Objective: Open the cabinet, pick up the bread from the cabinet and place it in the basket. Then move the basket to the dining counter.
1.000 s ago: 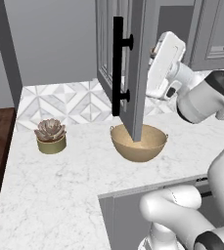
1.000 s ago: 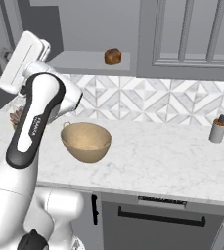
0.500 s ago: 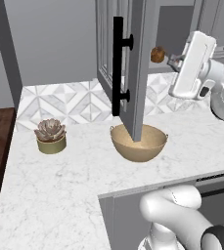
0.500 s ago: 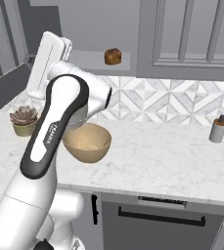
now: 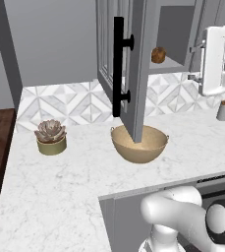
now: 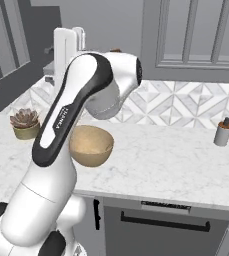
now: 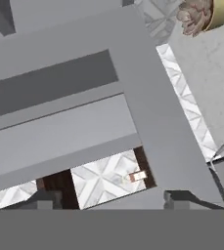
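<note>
Bread [image 5: 158, 54] sat on cabinet [image 5: 133, 74] shelf, door swung open, basket [image 5: 139, 143] on worktop [image 5: 60, 187] below. My hand hung right of bread, level with it. Fingers [image 7: 182, 197] stood wide, holding nothing.

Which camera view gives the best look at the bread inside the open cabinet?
The left base view. There the bread sits unobstructed on the shelf of the cabinet, just past the open door's edge. In the right base view, the arm covers it almost wholly; a brown sliver peeks above the arm. The hand view looks at the grey cabinet frame instead.
</note>
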